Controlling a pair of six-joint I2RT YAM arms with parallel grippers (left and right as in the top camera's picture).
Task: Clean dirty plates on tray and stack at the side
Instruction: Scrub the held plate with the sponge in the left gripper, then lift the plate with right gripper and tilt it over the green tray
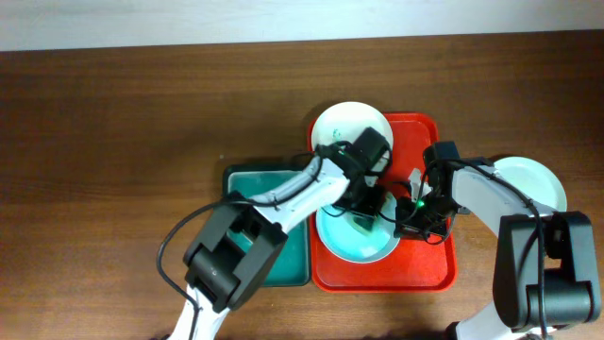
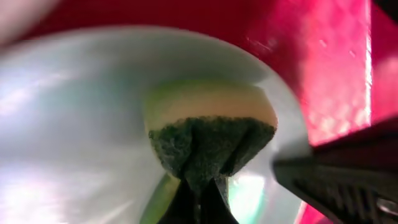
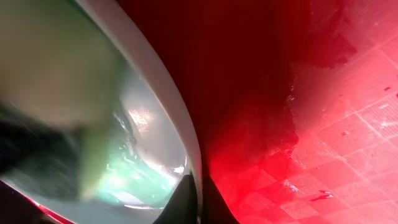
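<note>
A red tray holds a pale mint plate with a teal smear at its front. A second plate with a small green smear sits at the tray's back left. A third white plate lies on the table to the right. My left gripper is shut on a sponge, yellow with a dark green scrub side, and presses it on the front plate. My right gripper is shut on that plate's right rim, over the red tray.
A dark green sponge tray lies left of the red tray, partly under my left arm. The wooden table's far edge runs along the top of the overhead view.
</note>
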